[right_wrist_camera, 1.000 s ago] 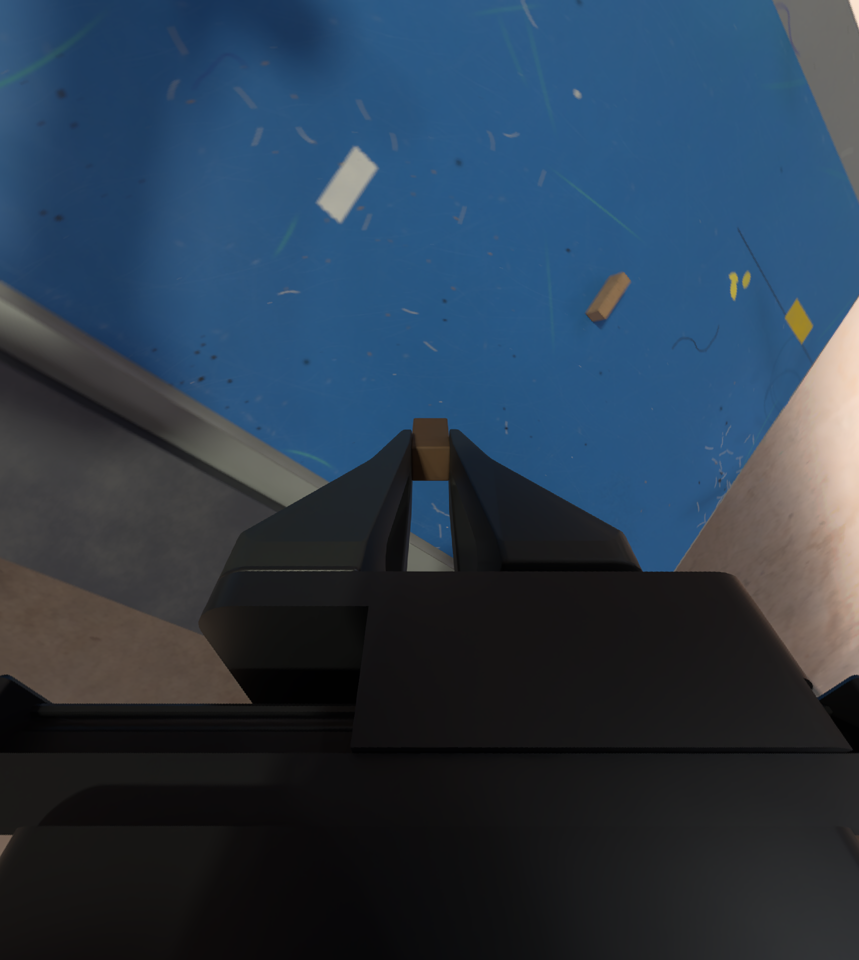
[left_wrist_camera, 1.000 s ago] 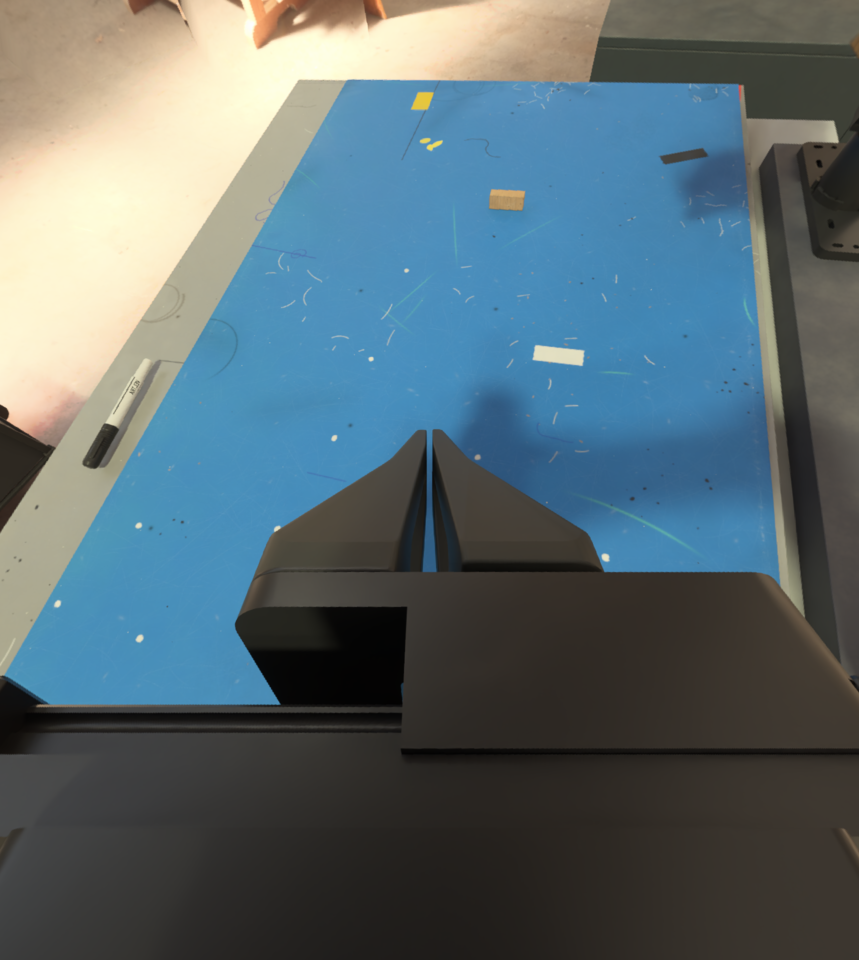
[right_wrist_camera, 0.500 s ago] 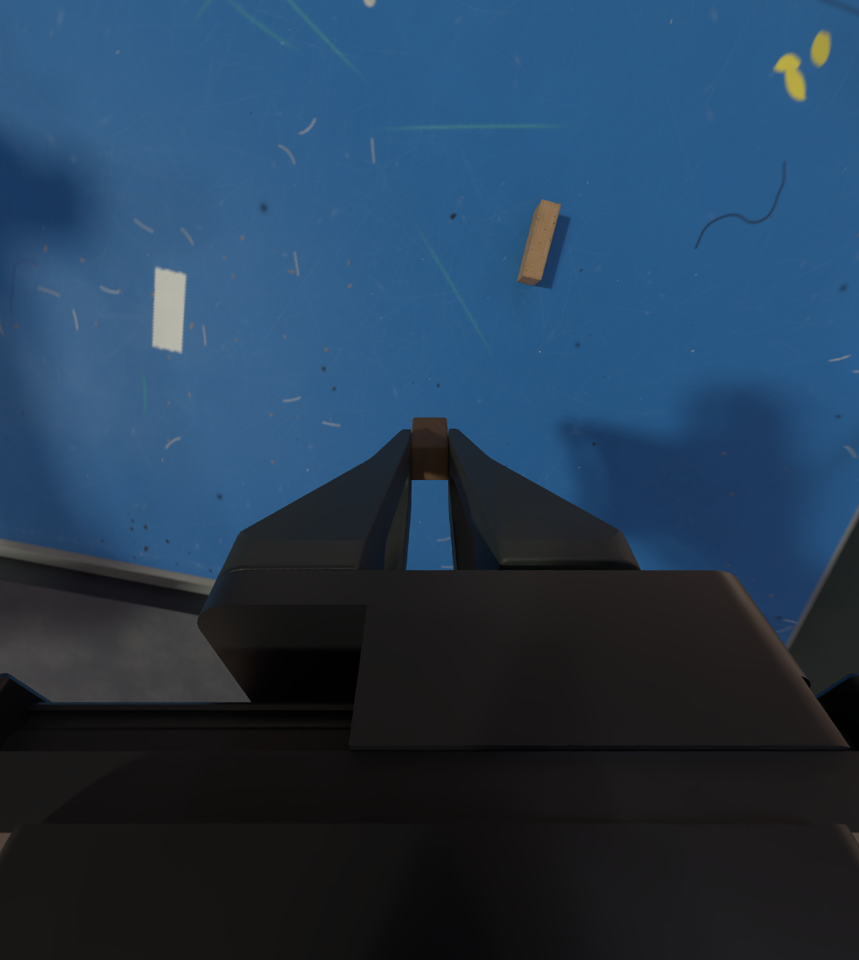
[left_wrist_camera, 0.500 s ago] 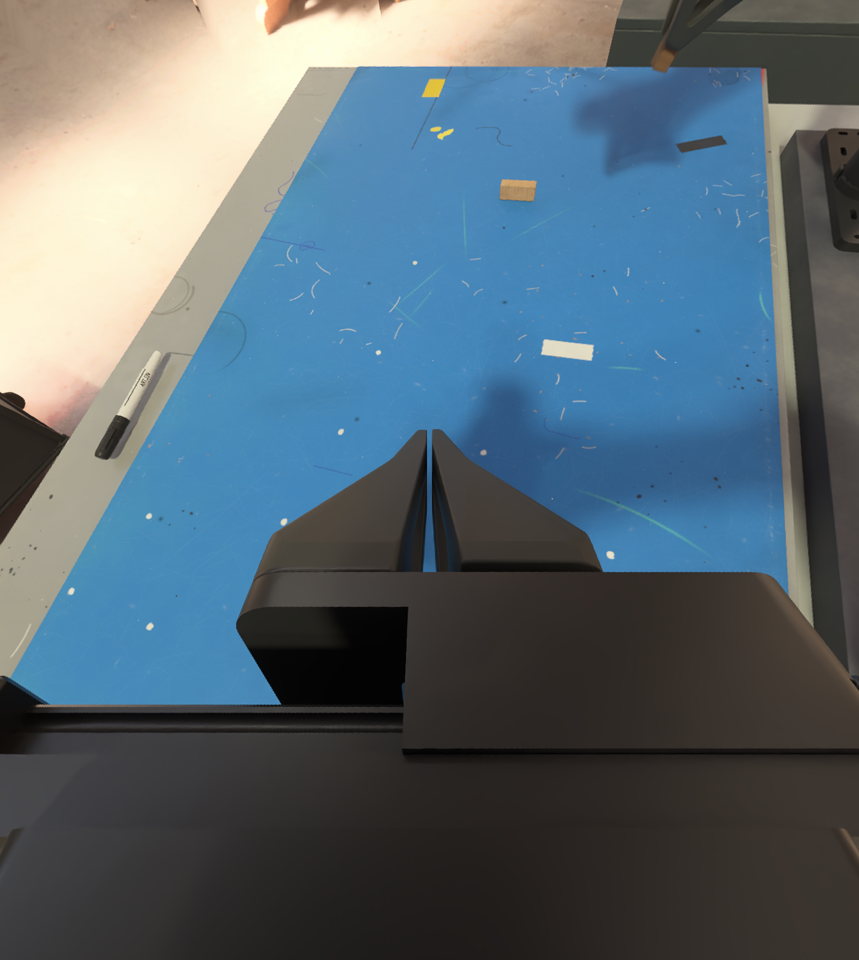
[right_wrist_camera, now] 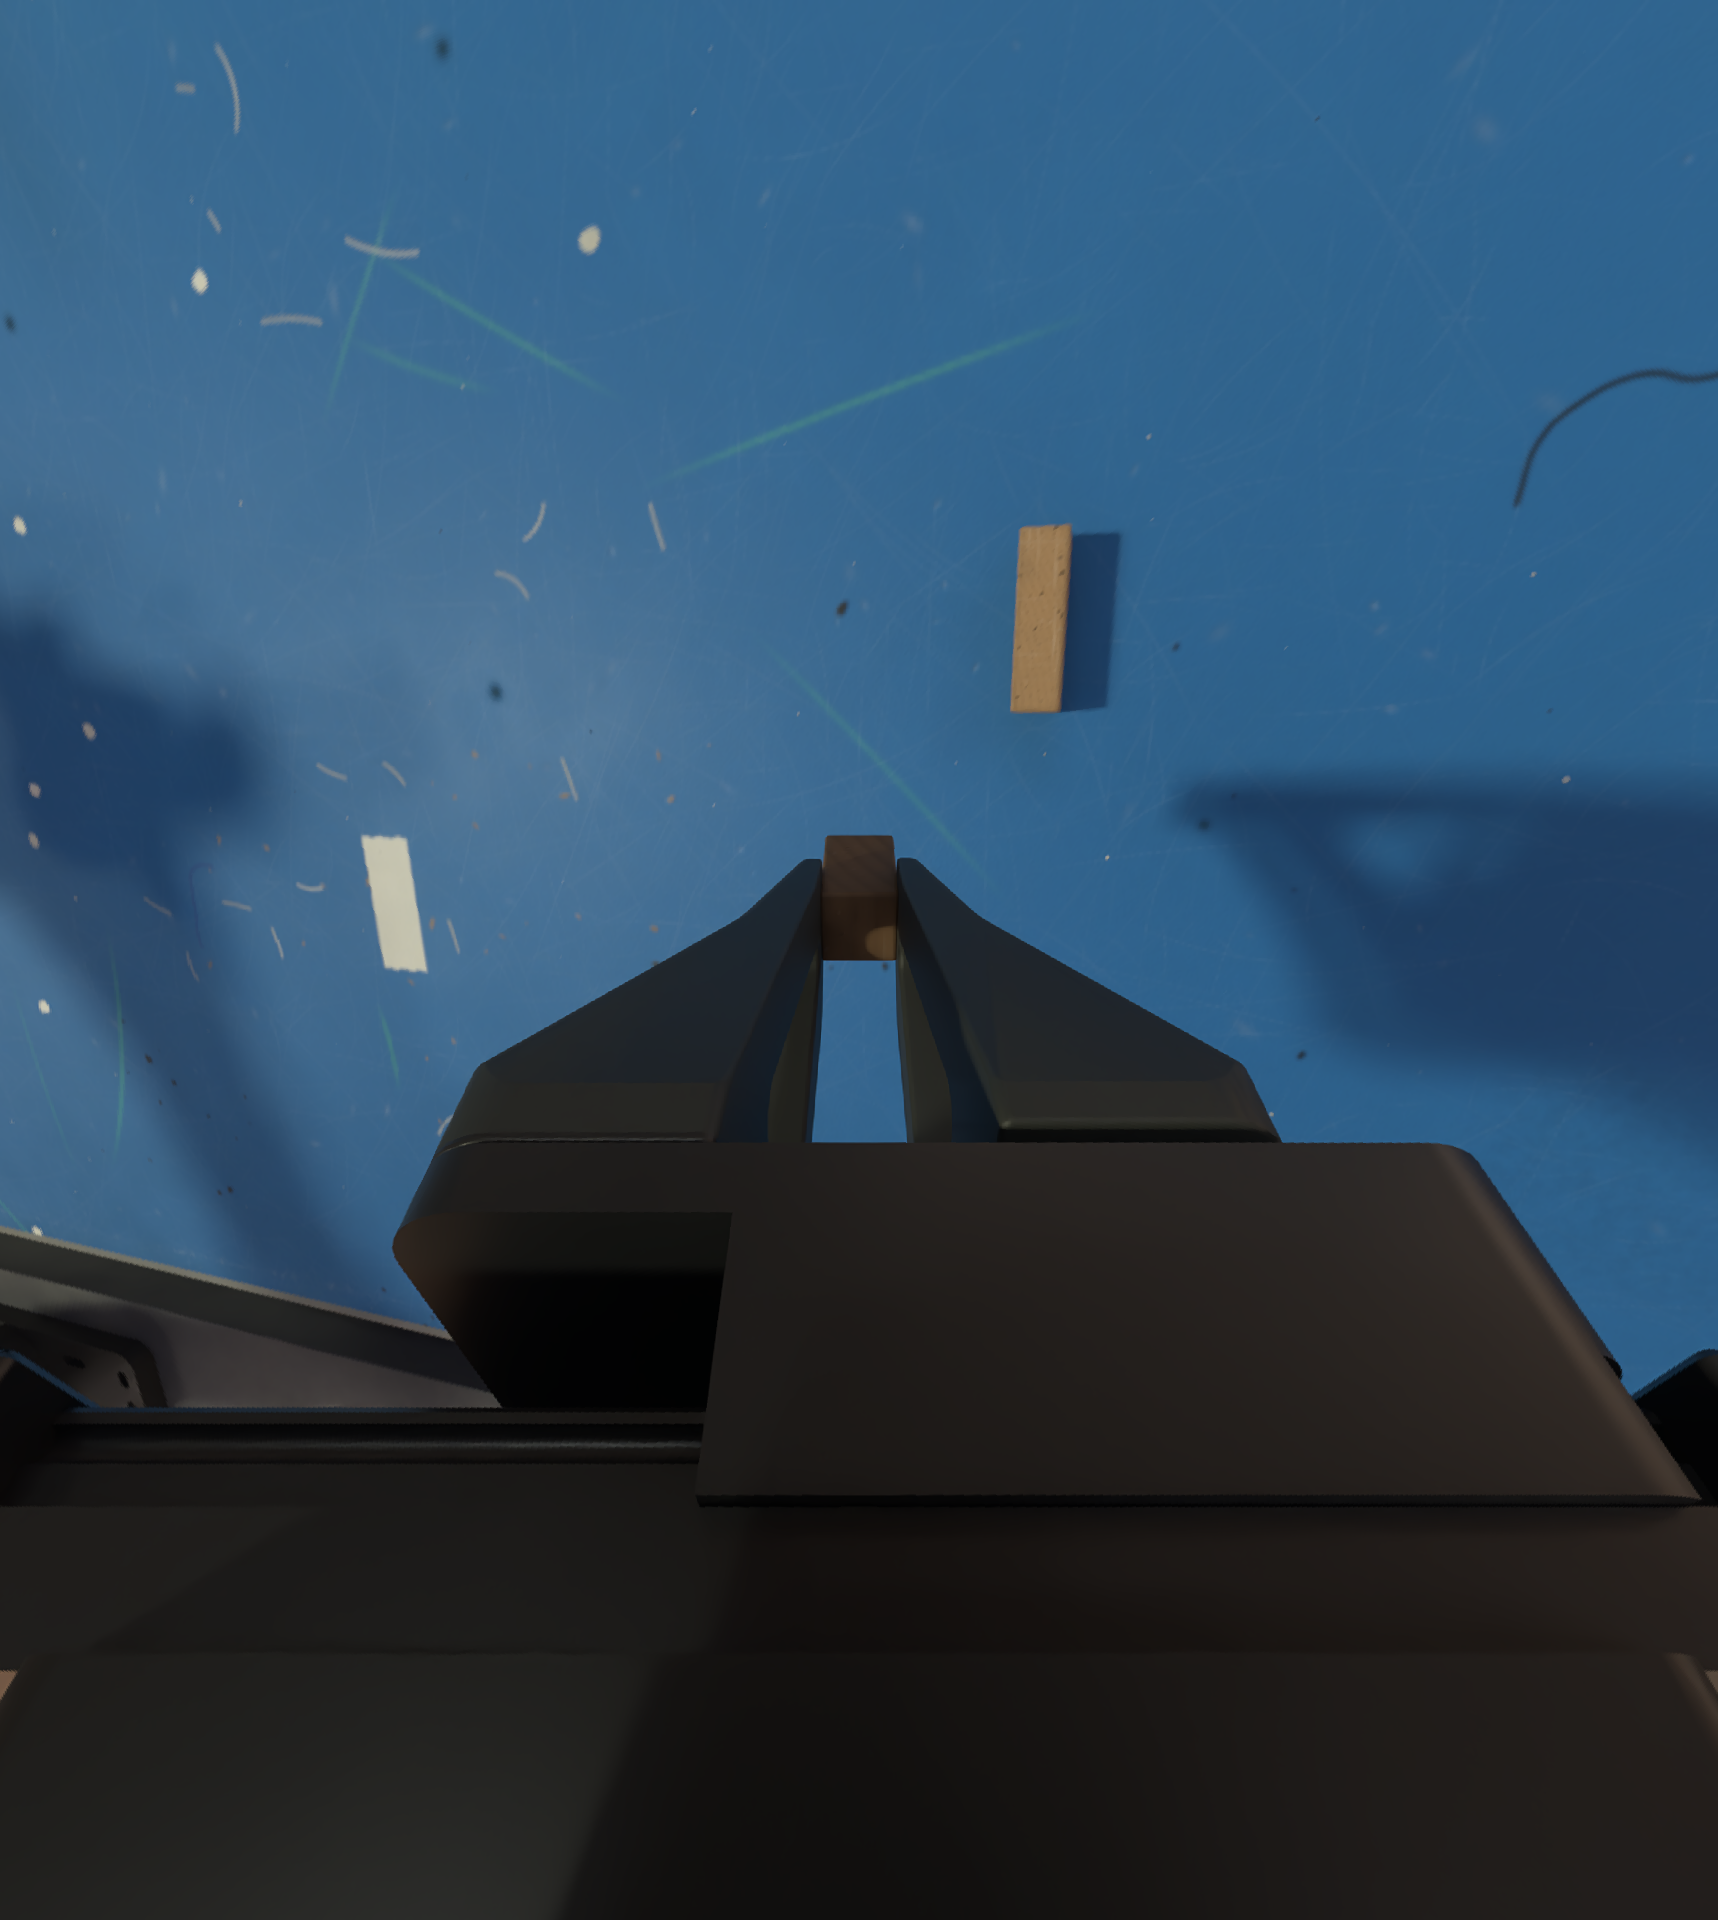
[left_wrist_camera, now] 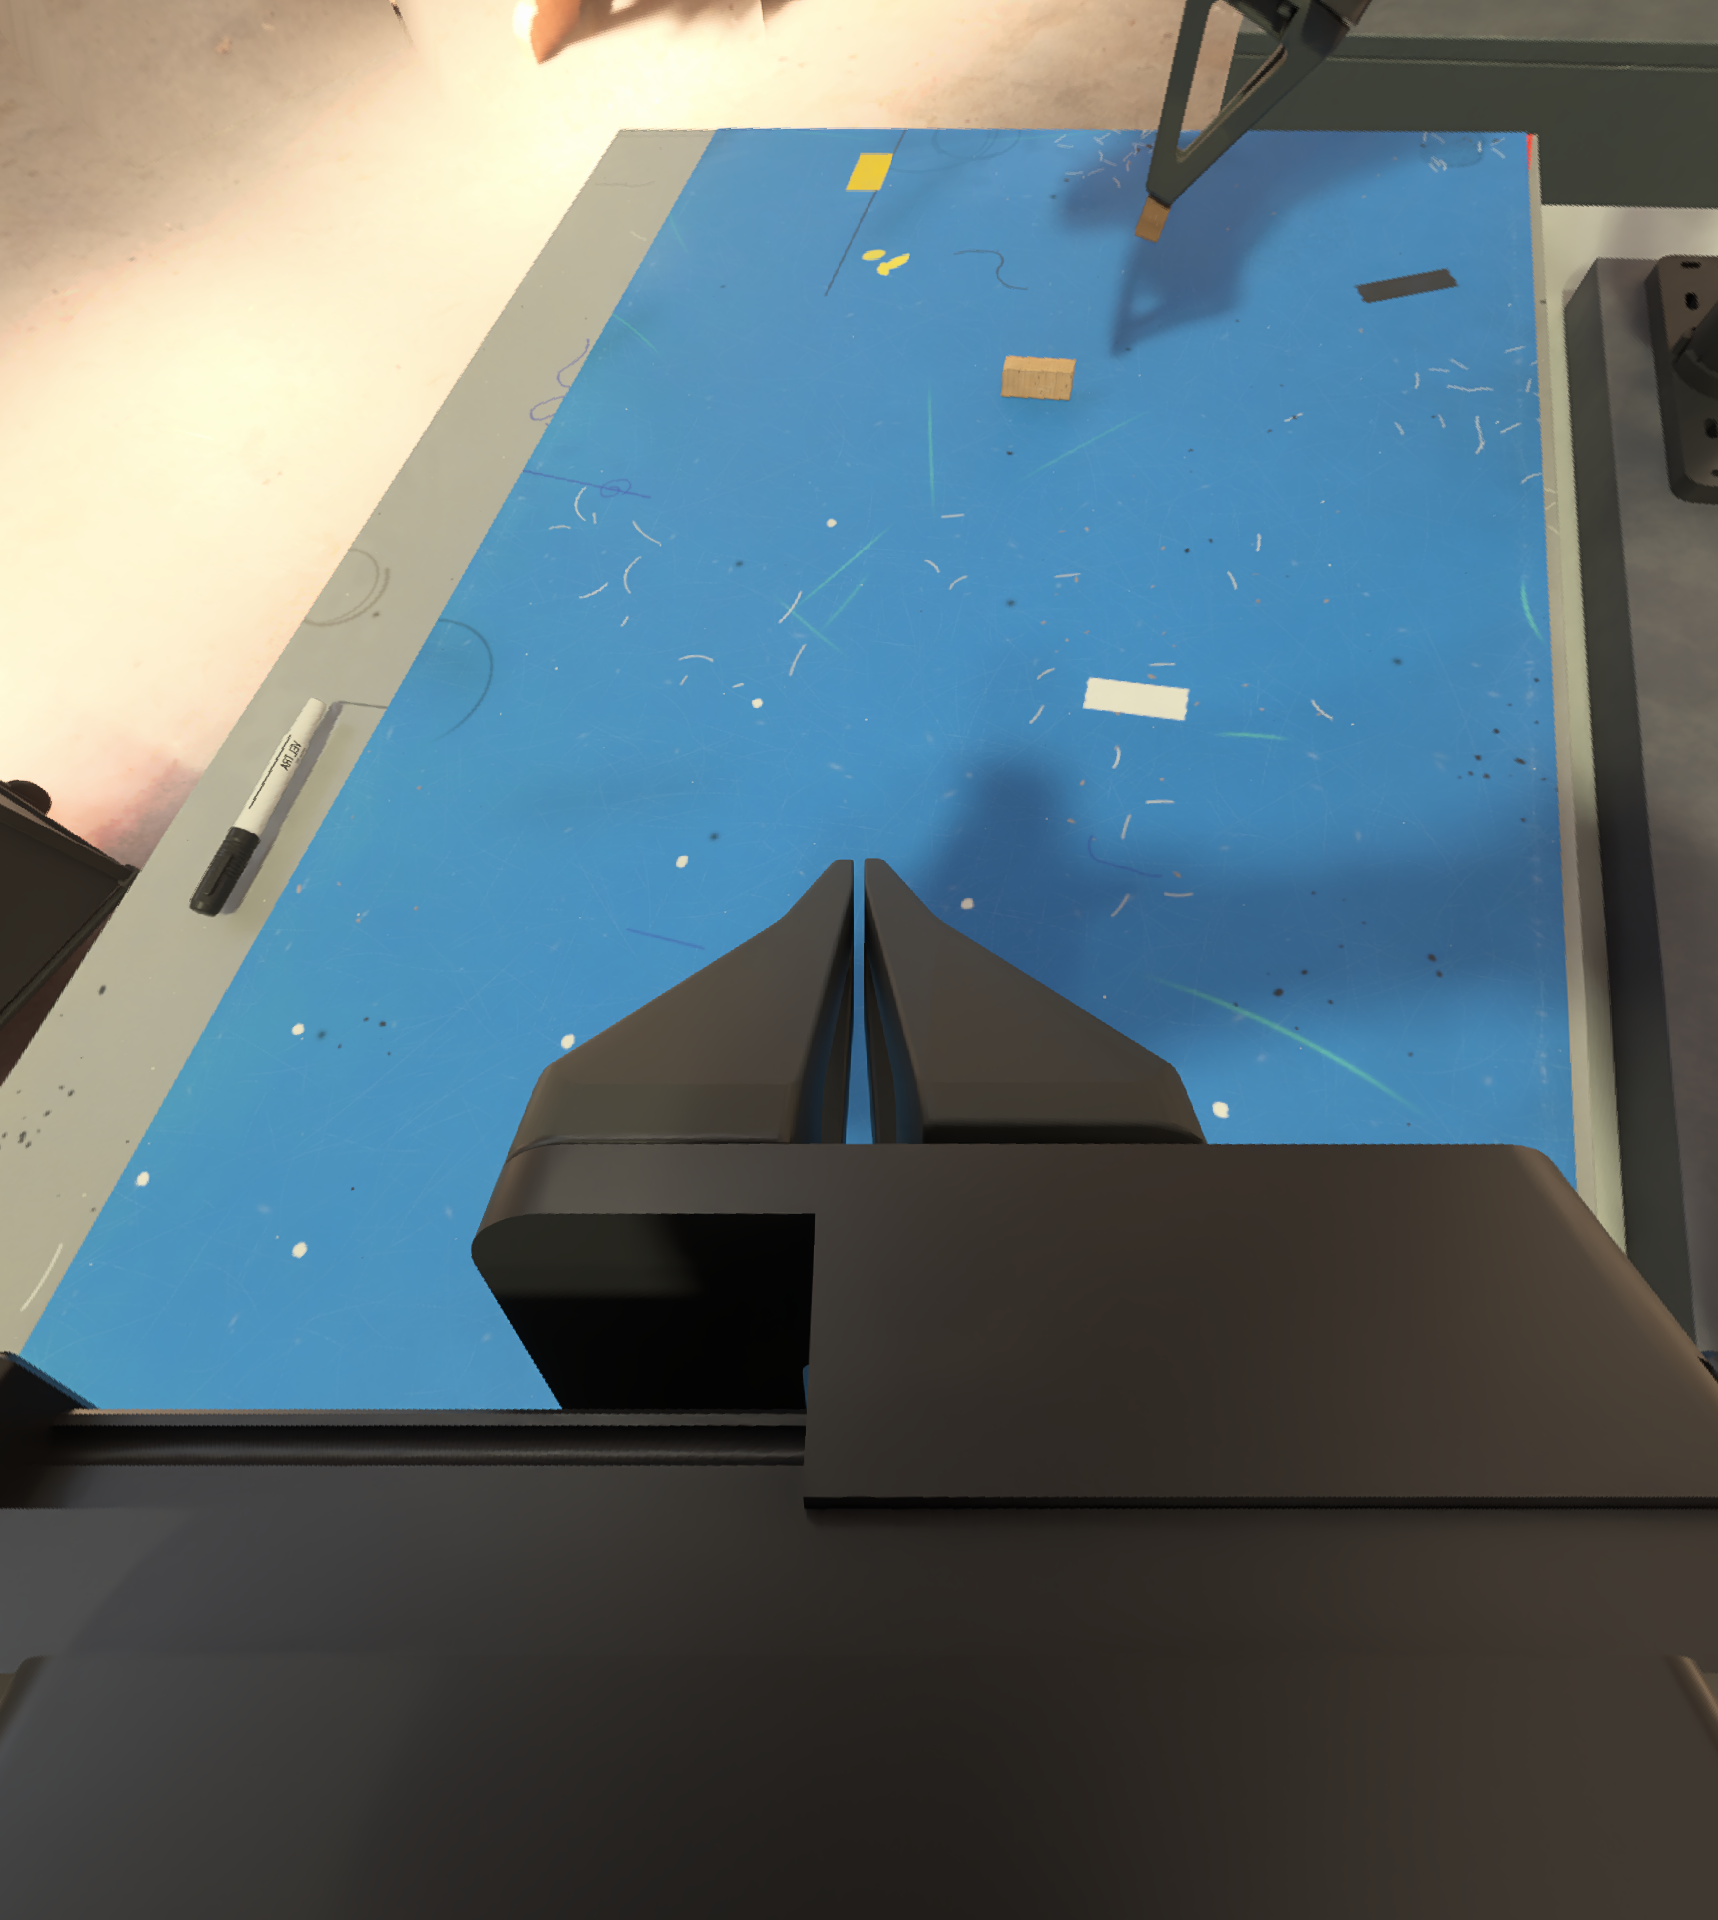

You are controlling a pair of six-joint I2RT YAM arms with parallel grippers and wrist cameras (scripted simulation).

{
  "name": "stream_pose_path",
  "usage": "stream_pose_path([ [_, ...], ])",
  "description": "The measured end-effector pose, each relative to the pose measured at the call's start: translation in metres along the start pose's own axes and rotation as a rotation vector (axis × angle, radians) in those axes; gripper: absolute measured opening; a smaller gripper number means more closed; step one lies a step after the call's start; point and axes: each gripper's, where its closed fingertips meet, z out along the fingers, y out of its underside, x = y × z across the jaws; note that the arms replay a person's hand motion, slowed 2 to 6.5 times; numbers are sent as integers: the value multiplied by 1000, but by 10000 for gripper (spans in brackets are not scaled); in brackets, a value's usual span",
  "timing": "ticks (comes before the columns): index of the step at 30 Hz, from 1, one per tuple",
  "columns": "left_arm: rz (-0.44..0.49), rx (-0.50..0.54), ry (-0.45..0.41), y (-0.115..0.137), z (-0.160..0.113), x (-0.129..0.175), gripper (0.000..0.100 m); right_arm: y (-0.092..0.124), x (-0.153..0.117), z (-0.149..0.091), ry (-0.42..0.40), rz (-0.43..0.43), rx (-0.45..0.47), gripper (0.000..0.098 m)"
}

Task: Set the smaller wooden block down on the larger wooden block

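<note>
Nearest, the left gripper (left_wrist_camera: 857, 868) hovers over the blue mat (left_wrist_camera: 626, 831) with its fingers pressed together and nothing between them. Farther off, the larger wooden block (left_wrist_camera: 1038, 376) lies alone on the mat. Beyond it and to the right, the right gripper (right_wrist_camera: 859, 868) pinches the smaller wooden block (right_wrist_camera: 858, 899) at its very fingertips, raised above the mat. The risk is probably misalignment: the larger block's top looks narrow, so a release slightly off-centre or too high could tip the small block off or nudge the base.
</note>
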Motion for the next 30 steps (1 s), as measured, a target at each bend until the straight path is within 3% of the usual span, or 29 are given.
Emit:
stream_pose_path([
  [8, 2, -3, -2, 0, 0, 0, 16, -10, 18, 19, 27, 36, -16, 116],
  [30, 1, -11, -10, 0, 0, 0, 17, -28, 33, 58, 156, -4, -100, 116],
])
